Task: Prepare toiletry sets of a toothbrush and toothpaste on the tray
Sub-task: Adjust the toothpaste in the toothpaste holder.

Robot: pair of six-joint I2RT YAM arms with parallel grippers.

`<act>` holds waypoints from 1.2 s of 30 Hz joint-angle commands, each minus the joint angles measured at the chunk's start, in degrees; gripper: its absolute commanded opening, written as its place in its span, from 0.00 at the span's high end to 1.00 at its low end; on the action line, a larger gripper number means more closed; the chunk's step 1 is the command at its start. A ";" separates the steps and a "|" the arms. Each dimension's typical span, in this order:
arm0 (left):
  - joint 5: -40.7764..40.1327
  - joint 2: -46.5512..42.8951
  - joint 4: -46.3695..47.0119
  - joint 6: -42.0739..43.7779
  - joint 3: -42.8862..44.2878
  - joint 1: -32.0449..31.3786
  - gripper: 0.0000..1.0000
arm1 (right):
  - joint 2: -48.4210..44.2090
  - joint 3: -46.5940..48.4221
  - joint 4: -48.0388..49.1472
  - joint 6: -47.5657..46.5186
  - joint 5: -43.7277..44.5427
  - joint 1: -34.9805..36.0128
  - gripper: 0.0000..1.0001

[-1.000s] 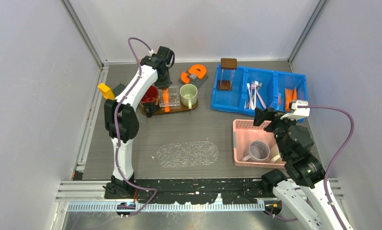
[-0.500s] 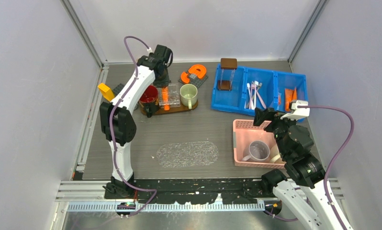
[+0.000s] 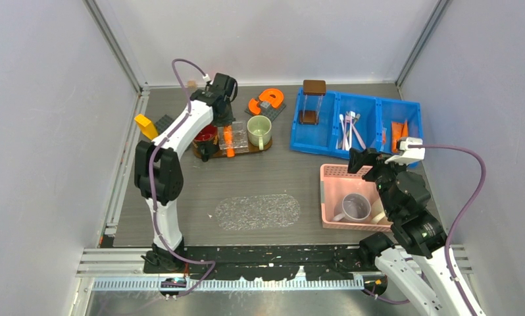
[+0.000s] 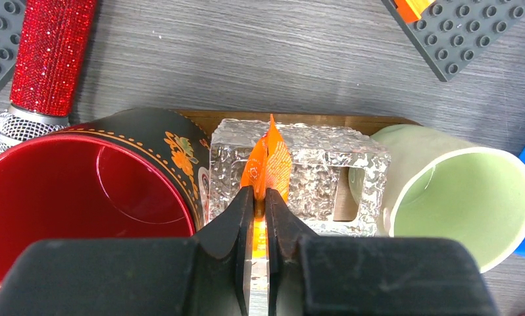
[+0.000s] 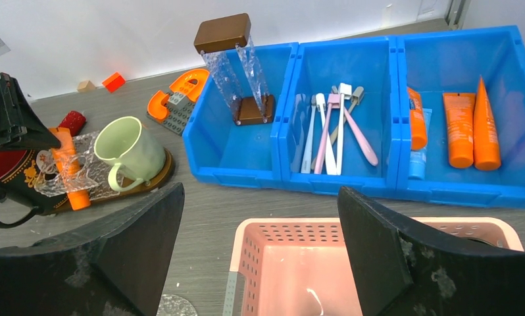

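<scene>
Placement step at wooden tray (image 4: 312,119). Between the red-lined mug (image 4: 82,191) and pale green mug (image 4: 457,191) stands a clear textured holder (image 4: 312,171). My left gripper (image 4: 260,197) is pinched on the flat crimp of an orange toothpaste tube (image 4: 268,161) that slants over the holder, cap end low. In my judgement the tube should rest firmly against the holder before I release. I should then lift straight off so it does not topple. My left arm reaches far forward, wrist pitched down. My right gripper (image 5: 260,197) hangs spread wide above the pink basket (image 5: 372,227), facing the blue bin (image 5: 352,184) of toothbrushes (image 5: 329,131).
</scene>
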 commanded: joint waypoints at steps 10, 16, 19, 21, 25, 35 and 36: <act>-4.41 -13.63 17.83 2.62 -13.84 -1.13 1.00 | 3.72 2.33 -0.25 1.64 -3.42 0.18 0.07; -4.80 -12.90 20.68 3.18 -15.59 -1.13 1.00 | 5.42 2.72 -1.07 1.80 -3.42 0.20 0.07; -5.27 -11.24 21.05 4.08 -15.33 -1.13 0.92 | 5.99 2.94 -1.47 1.96 -3.78 0.21 0.07; -5.67 -9.50 19.29 4.61 -13.63 -1.13 0.83 | 6.34 3.03 -1.53 2.03 -4.00 0.24 0.07; -5.47 -7.65 16.30 4.92 -10.56 -1.13 0.66 | 6.60 3.00 -1.68 2.04 -4.26 0.25 0.07; -4.79 -5.55 12.41 5.65 -3.10 -0.23 0.48 | 9.79 4.19 -2.18 2.19 -7.09 0.21 0.08; -4.58 -5.15 11.96 5.77 -2.18 -0.18 0.48 | 10.60 4.52 -2.15 2.61 -8.87 0.25 0.09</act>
